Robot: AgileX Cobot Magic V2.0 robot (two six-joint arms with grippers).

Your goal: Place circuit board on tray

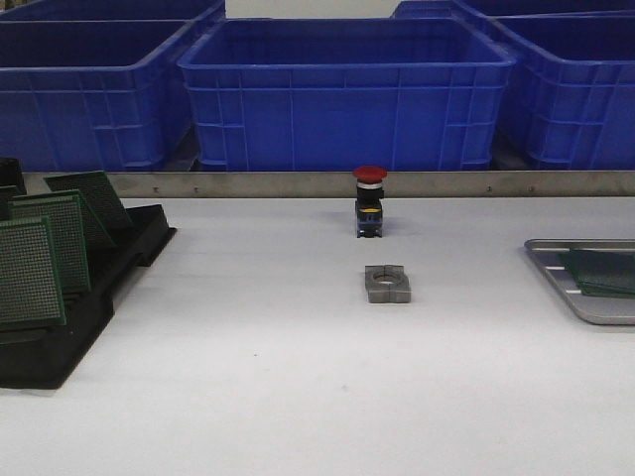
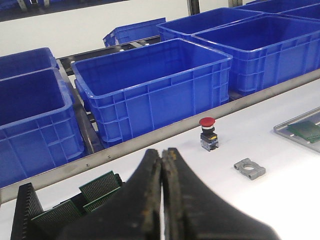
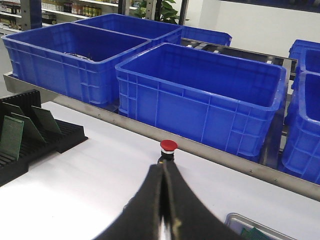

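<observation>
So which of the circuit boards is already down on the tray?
The dark green board lying flat in the silver tray at the table's right edge. The other boards stand upright in the black rack on the left.

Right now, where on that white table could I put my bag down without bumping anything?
The front strip nearest the camera is bare, as is the stretch between the black rack and the small metal block. It also looks open between that block and the tray. The middle holds the block and the red button.
</observation>
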